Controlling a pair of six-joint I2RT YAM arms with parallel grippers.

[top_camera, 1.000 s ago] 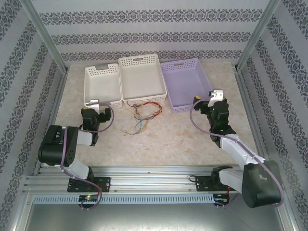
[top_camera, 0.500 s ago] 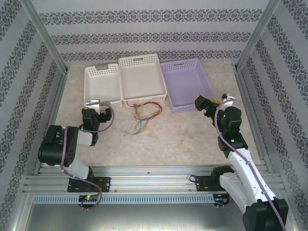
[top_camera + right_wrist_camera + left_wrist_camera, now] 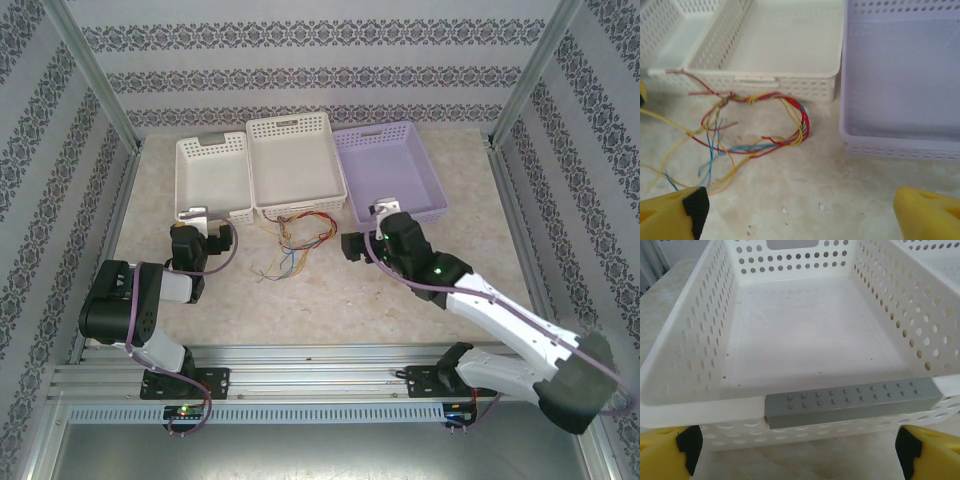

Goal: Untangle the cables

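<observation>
The cables point(image 3: 291, 240) lie in a loose tangle of thin red, yellow and blue wires on the table, just in front of the middle white basket point(image 3: 296, 165). In the right wrist view the tangle point(image 3: 804, 125) spreads up and to the left of my fingers. My right gripper point(image 3: 353, 246) hovers a little to the right of the tangle, open point(image 3: 800, 212), with nothing but bare table between its fingers. The left gripper point(image 3: 200, 217) stands open point(image 3: 797, 452) at the near rim of the left white basket point(image 3: 850, 402), empty.
Three baskets stand in a row at the back: a left white one point(image 3: 213, 178), the middle white one and a purple one point(image 3: 390, 175). The purple basket's near wall point(image 3: 900, 145) is close on the right gripper's right. Frame posts and patterned walls enclose the table.
The right arm has swung left from beside the purple basket's right corner to in front of its left corner, near the cables. The left arm and the cables have not moved.
</observation>
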